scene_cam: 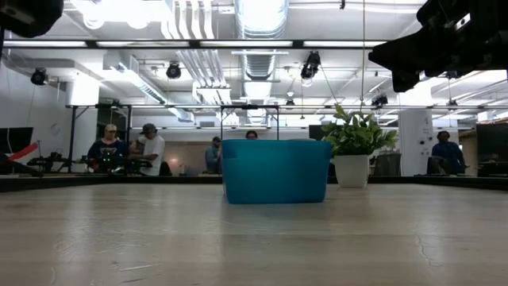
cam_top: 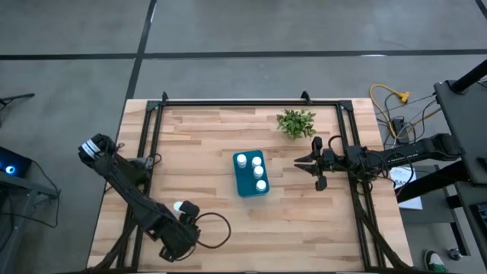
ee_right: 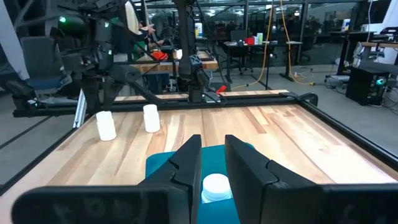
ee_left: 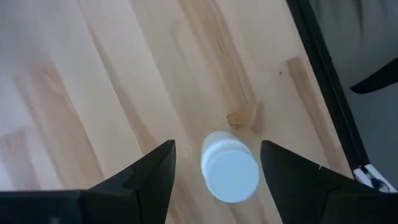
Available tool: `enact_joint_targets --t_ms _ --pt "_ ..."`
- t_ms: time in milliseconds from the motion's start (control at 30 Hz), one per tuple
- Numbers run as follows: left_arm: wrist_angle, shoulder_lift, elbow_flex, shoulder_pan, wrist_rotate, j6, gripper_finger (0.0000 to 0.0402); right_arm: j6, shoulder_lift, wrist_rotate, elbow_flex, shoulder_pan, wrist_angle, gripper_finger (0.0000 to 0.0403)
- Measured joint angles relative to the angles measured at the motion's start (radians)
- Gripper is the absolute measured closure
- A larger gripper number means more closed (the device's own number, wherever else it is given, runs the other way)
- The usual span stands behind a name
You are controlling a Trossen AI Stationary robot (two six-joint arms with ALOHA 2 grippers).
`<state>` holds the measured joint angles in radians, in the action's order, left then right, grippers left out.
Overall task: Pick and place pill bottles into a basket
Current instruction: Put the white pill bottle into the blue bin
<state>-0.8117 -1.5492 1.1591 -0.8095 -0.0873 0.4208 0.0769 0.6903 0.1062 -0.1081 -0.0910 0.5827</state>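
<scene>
Four pill bottles [cam_top: 254, 171] stand in the blue basket [cam_top: 245, 185] at mid-worktop; a fifth bottle [cam_top: 178, 206] stands upright on the worktop [cam_top: 205, 137] near the left front corner. Left gripper [ee_left: 217, 163]: poised above that bottle, fingers spread apart with the white cap between them but touching neither. Step in hand, as judged: grasping this bottle. Done well, the gripper should come straight down, centre the bottle between the fingers, and close on the body below the cap so it does not tip. Right gripper [cam_top: 313, 165]: waiting beside the basket near the plant [cam_top: 296, 122], fingers close together, holding nothing. Right wrist view alone shows one more bottle [ee_right: 128, 121] standing at the far side, probably hidden under the left arm from above. Low view shows only basket wall and plant, no bottles.
</scene>
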Motion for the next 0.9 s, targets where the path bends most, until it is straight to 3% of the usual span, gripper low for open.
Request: enact_joint_targets --t_ms 900 --pt "0.035 -0.069 -0.003 -0.038 0.026 0.022 0.0185 0.010 0.001 0.000 0.000 0.000 -0.003 0.0339"
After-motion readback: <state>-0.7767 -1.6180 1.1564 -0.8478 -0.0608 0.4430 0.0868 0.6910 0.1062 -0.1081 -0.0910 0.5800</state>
